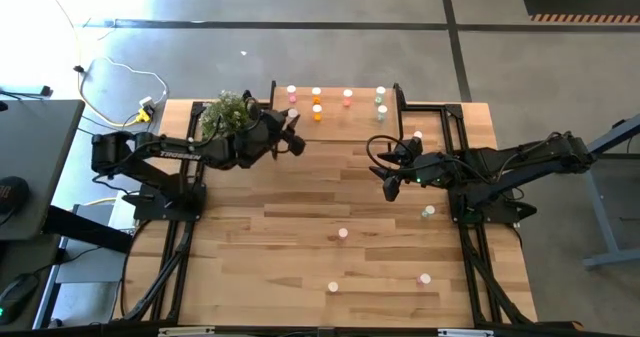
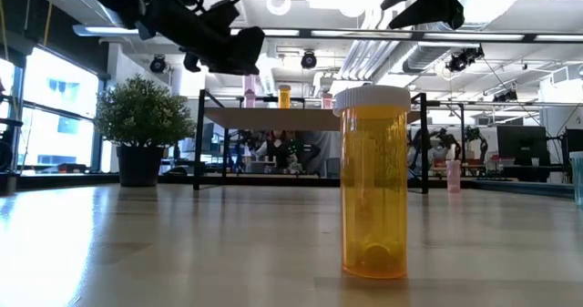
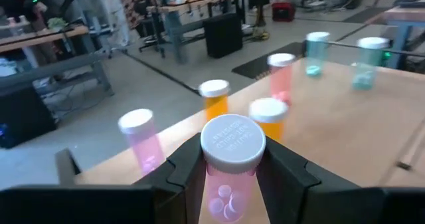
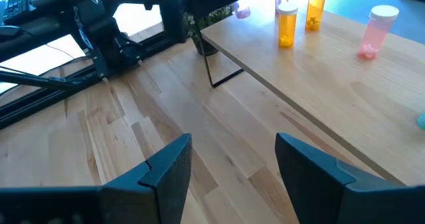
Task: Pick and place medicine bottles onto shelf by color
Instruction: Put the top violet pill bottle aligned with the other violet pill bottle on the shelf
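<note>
Left gripper clamped on white-capped pink pill bottle, seemingly above light-wood shelf's left end. Risk: toppling neighbouring pink bottle on descent. Right gripper, fingers apart, empty, off the shelf's front edge.

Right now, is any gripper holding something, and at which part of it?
The left gripper holds a pink medicine bottle by its upper body, just under the white cap, above the shelf. The right gripper is open and holds nothing.

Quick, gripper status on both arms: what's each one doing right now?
Left gripper: shut on a pink bottle, held above the shelf.
Right gripper: open, empty, over the table.
</note>
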`<state>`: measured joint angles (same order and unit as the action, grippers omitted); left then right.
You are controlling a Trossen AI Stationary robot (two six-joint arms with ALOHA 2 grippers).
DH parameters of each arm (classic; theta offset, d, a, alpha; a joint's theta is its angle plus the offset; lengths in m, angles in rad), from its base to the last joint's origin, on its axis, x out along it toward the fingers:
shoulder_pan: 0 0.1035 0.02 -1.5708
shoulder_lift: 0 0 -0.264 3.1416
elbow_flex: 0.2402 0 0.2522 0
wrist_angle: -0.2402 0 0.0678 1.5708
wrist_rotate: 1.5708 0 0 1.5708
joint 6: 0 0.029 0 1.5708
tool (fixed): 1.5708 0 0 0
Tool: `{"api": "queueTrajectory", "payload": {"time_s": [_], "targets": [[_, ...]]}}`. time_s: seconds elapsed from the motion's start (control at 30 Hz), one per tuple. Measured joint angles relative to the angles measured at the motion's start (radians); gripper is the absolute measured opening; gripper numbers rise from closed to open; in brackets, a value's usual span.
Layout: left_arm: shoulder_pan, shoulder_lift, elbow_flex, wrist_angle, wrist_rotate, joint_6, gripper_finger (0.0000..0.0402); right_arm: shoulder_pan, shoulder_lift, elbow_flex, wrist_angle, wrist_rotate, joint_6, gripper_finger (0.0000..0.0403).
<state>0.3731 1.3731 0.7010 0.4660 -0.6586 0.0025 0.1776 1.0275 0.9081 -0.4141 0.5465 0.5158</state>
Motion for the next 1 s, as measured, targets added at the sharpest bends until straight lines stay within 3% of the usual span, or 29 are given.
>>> {"api": "queueTrajectory", "payload": {"time_s": [0.37,1.0], "targets": [[0.088,0.001,0.0,-0.105,0.028,-0.1,0.0111,0.0,0.0,0.0,0.0,0.0,-0.027,0.0209],[0.113,0.058,0.0,-0.062,0.082,-0.167,0.011,0.0,0.0,0.0,0.015,0.005,-0.019,0.0209]]}}
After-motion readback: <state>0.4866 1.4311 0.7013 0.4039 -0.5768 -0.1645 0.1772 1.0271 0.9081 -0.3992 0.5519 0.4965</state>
